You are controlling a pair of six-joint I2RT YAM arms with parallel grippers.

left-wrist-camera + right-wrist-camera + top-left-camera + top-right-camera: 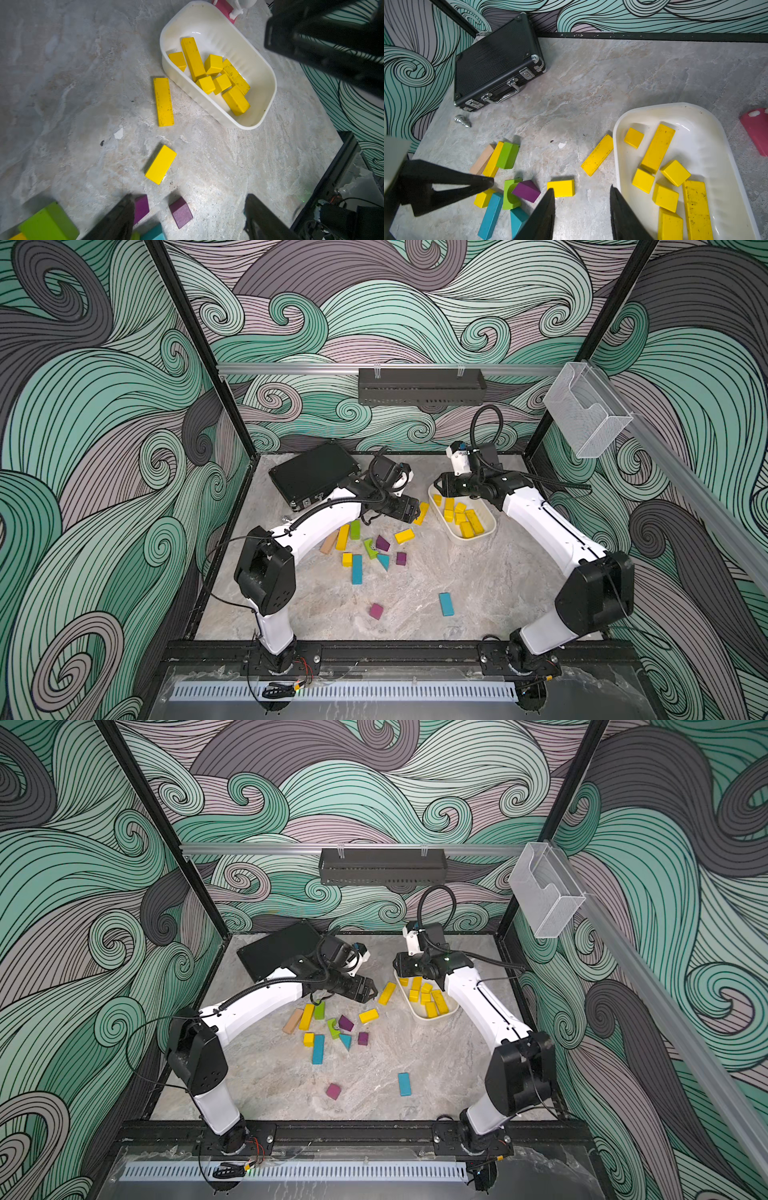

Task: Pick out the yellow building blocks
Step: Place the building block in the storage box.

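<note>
Blocks of yellow sit in two groups: seven in my white tub (pixel 491 526), right of centre in both top views, and four still out on the tabletop (pixel 478 597). In the right wrist view the tub (pixel 716 133) fills the lower right, holding long bars and cubes loosely piled, the yellow blocks in the tub (pixel 658 148). Just outside its wall lies a long yellow bar (pixel 598 154), close beside the rim, though I cannot tell if it touches. A short yellow block (pixel 561 188) lies apart from it, lower in that frame. At centre left of a top view, another yellow bar (pixel 342 536) lies between a tan bar (pixel 329 542) and a lime-green block (pixel 355 529), and a yellow cube (pixel 347 559) rests just beside a blue bar (pixel 357 569). My left gripper (pixel 187 216) hangs over the tabletop with its jaws spread and nothing between them; a purple cube (pixel 180 212) lies under the gap, in the lower middle of the left wrist view. My right gripper (pixel 582 214) hovers by the tub's end, jaws apart and empty, at the bottom centre of its own view. A black case (pixel 496 62) stands in the upper left there, with a small silver piece (pixel 462 121) near it.
</note>
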